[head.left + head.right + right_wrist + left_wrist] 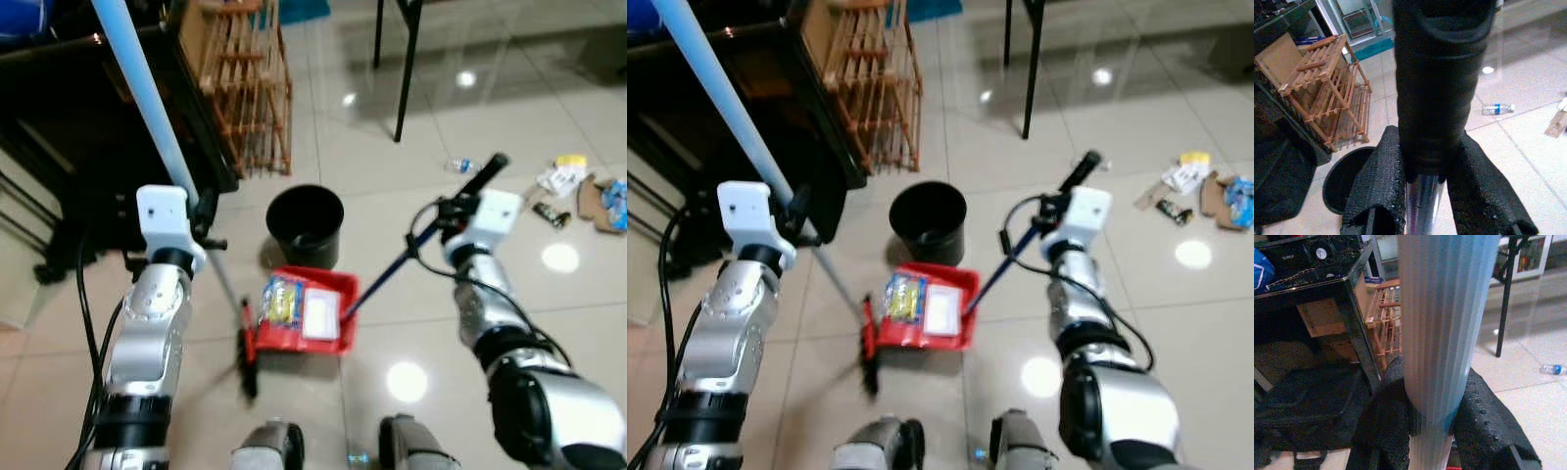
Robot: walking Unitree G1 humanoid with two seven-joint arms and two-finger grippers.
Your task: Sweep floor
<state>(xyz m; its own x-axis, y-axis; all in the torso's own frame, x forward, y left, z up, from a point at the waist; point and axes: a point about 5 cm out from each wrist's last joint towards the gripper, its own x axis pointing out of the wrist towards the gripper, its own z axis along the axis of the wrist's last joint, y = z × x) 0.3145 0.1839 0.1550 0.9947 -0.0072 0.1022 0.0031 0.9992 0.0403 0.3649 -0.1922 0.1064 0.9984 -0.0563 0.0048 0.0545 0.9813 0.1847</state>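
Observation:
My left gripper (pixel 201 211) is shut on the pale blue broom handle (pixel 147 93), which slants down to a dark brush head (pixel 247 357) on the tiles. My right gripper (pixel 446 211) is shut on the black grip of the dustpan handle (pixel 485 176), whose blue shaft runs down to the red dustpan (pixel 306 311). The pan lies on the floor holding a yellow wrapper (pixel 281 302) and a white packet (pixel 320 313). In the wrist views the broom handle (pixel 1442 333) and the dustpan handle (pixel 1437 83) sit between the black fingers (pixel 1386 426) (pixel 1376 186). A black bin (pixel 305 226) stands just beyond the pan.
Loose litter (pixel 578 191) and a plastic bottle (pixel 460 165) lie on the tiles to the right. A wooden rack (pixel 245 83) and a dark desk (pixel 88 108) stand at the left, black table legs (pixel 404 69) at the back. My feet (pixel 338 446) are at the bottom.

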